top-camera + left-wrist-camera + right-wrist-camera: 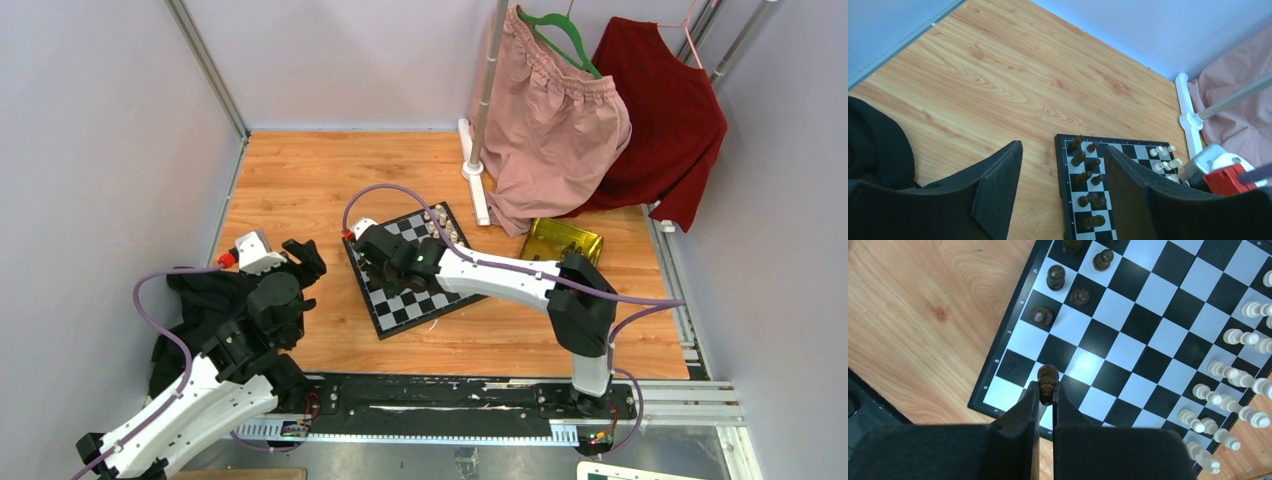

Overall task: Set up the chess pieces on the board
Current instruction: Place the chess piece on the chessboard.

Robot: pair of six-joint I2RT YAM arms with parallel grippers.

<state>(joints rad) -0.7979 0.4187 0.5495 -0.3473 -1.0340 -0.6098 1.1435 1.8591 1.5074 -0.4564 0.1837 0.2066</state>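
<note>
Two grippers, L to R. Left gripper (1063,152): jaws spread, empty, beside the board (1138,150). Right gripper (1046,396): jaws pinching one dark piece (1048,375) below its head, above board's edge squares; other dark pieces (1055,276) stand nearby. Piece prob. light, rigid, slick: hold mid-stem, upright.

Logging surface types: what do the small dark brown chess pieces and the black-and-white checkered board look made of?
The dark brown chess pieces: glossy, plastic or lacquered wood; highlights on rounded tops. The black-and-white checkered board: smooth semi-gloss, likely plastic or laminate; glare on its squares.
</note>
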